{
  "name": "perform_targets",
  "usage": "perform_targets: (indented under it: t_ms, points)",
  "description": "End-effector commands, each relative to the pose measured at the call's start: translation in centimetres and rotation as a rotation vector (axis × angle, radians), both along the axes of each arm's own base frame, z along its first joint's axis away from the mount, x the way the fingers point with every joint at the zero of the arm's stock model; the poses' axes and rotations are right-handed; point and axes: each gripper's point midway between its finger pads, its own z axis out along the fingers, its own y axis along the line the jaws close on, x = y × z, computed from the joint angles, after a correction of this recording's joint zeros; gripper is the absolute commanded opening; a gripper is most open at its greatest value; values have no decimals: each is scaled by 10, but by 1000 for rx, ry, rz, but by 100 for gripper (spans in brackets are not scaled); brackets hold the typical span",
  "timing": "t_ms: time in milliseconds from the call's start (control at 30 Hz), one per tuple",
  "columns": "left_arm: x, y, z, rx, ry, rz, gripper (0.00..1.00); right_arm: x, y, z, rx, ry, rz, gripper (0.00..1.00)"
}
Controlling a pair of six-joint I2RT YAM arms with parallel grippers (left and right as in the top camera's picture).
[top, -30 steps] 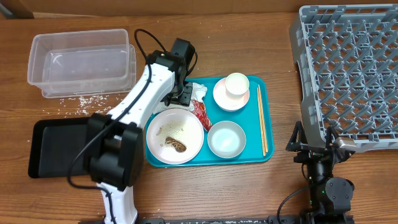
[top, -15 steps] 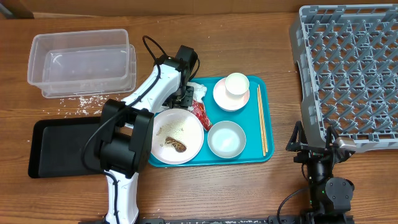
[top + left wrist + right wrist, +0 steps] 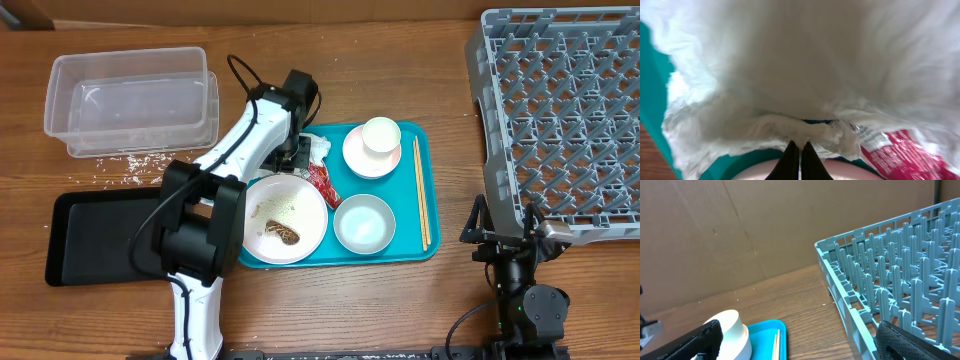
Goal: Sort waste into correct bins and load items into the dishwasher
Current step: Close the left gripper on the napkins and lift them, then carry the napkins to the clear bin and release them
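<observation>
Pinching a fold of tissue (image 3: 790,75), my left pincer (image 3: 799,152) was pressed together to lift it binward. My right pincer (image 3: 800,342) sat spread, clear beside the rack (image 3: 890,280).

Crumpled white tissue (image 3: 320,147) and a red wrapper (image 3: 322,183) lie touching on a teal tray (image 3: 400,250), beside a round white plate (image 3: 308,216) holding rice grains (image 3: 283,207) and a brown scrap (image 3: 285,236). White bowl (image 3: 364,223), cup (image 3: 381,135), chopsticks (image 3: 421,190) alongside. Clear tub (image 3: 125,52) and black tray (image 3: 90,235) left; grey rack (image 3: 560,120) right.
</observation>
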Motion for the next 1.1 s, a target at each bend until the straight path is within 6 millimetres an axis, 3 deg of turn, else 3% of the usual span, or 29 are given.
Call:
perform_targets:
  t_ms: [0, 167, 367, 467, 667, 767, 867, 1033, 1067]
  points:
    - [16, -7, 50, -40, -115, 39, 4, 0, -2, -3, -6, 2, -12, 100]
    - [16, -8, 109, -89, -226, 55, 4, 0, -2, -3, -6, 2, -11, 100]
    - [14, 3, 162, -133, -352, 74, 4, 0, -2, -3, -6, 2, -11, 100]
    - [19, 25, 190, -113, -448, 118, 4, 0, -2, -3, -6, 2, -11, 100]
    - [37, 97, 244, -11, -674, 289, 4, 0, -2, -3, -6, 2, -11, 100]
    - [49, 133, 258, 8, -745, 367, 4, 0, -2, -3, -6, 2, -11, 100]
    - [61, 168, 258, 28, -780, 445, 4, 0, -2, -3, -6, 2, -11, 100]
    - [70, 210, 236, 70, -749, 534, 4, 0, -2, -3, -6, 2, -12, 100]
    - [72, 217, 230, 78, -737, 547, 9, 0, -2, -3, -6, 2, -11, 100]
